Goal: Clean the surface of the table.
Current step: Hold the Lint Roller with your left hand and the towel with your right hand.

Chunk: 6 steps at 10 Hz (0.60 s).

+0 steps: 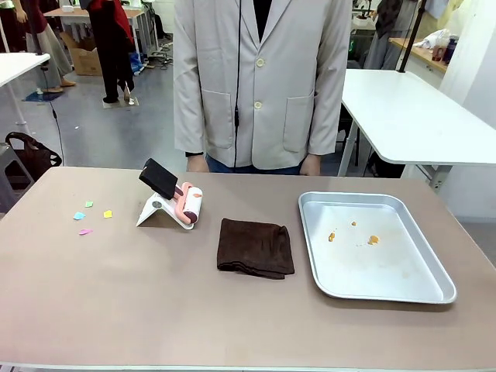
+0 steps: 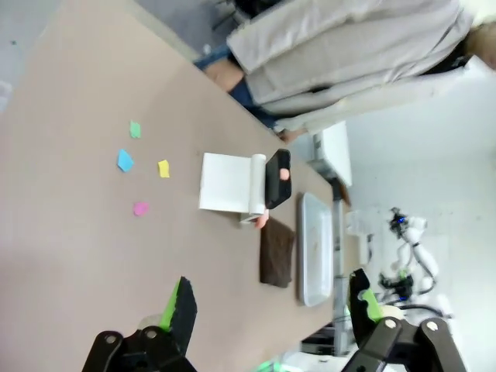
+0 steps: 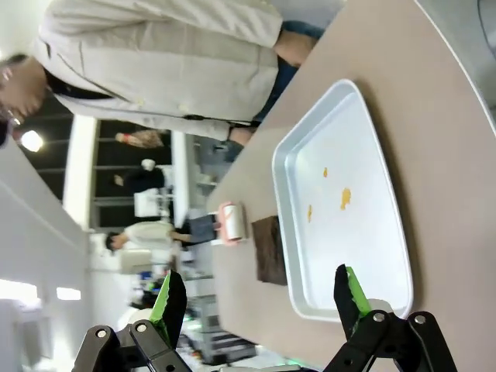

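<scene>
The taupe-brown table (image 1: 116, 294) spans the front view. Several small coloured paper scraps (image 1: 87, 217) lie near its left side, seen too in the left wrist view as paper scraps (image 2: 142, 164). A lint roller (image 1: 177, 200) with a black handle rests on a white stand at centre-left. A folded dark brown cloth (image 1: 256, 248) lies in the middle. My left gripper (image 2: 271, 310) hangs open high above the table (image 2: 70, 232), nothing between its fingers. My right gripper (image 3: 260, 298) is open as well, high over the table's tray end.
A silver metal tray (image 1: 434, 288) with a few orange crumbs sits on the right, also the tray (image 3: 364, 256) in the right wrist view. A person in a pale jacket (image 1: 260, 77) stands at the far edge, hands at the table rim. A white table (image 1: 411, 116) stands behind right.
</scene>
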Available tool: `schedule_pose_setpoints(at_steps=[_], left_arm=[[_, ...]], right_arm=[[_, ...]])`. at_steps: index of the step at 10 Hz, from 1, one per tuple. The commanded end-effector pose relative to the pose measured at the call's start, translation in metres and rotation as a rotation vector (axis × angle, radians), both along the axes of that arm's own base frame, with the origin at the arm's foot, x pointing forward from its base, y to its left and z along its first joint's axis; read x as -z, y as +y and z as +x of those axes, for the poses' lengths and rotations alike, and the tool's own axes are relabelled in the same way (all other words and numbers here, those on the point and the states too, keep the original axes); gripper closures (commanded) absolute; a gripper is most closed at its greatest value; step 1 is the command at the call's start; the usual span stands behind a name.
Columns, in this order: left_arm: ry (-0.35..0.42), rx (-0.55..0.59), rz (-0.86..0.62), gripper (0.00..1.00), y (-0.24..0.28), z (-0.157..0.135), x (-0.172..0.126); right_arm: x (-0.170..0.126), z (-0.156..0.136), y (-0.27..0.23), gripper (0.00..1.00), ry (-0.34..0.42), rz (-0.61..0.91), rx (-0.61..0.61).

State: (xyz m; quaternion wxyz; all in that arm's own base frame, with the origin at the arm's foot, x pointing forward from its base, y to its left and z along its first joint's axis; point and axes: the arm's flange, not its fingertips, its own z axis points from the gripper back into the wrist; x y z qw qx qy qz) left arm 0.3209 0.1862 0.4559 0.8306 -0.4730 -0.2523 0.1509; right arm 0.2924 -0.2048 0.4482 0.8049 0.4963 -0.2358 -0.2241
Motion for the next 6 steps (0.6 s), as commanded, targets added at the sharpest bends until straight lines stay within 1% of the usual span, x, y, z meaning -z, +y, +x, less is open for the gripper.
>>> schedule_pose_setpoints(at_steps=[1, 3, 4, 5, 6], left_arm=[[0.055, 0.081, 0.133, 0.0, -0.028, 0.025, -0.027], [0.104, 0.123, 0.242, 0.0, -0.061, 0.057, -0.043], [0.123, 0.128, 0.304, 0.0, -0.075, 0.072, -0.044], [0.142, 0.125, 0.364, 0.0, -0.088, 0.084, -0.041], [0.158, 0.151, 0.421, 0.0, -0.105, 0.097, -0.037]], right_arm=[[-0.023, 0.021, 0.077, 0.0, 0.003, -0.19, -0.059], [-0.044, 0.048, 0.148, 0.0, 0.011, -0.336, -0.19], [-0.051, 0.063, 0.196, 0.0, 0.02, -0.429, -0.28], [-0.054, 0.073, 0.24, 0.0, 0.013, -0.524, -0.338], [-0.051, 0.083, 0.288, 0.0, 0.029, -0.628, -0.395]])
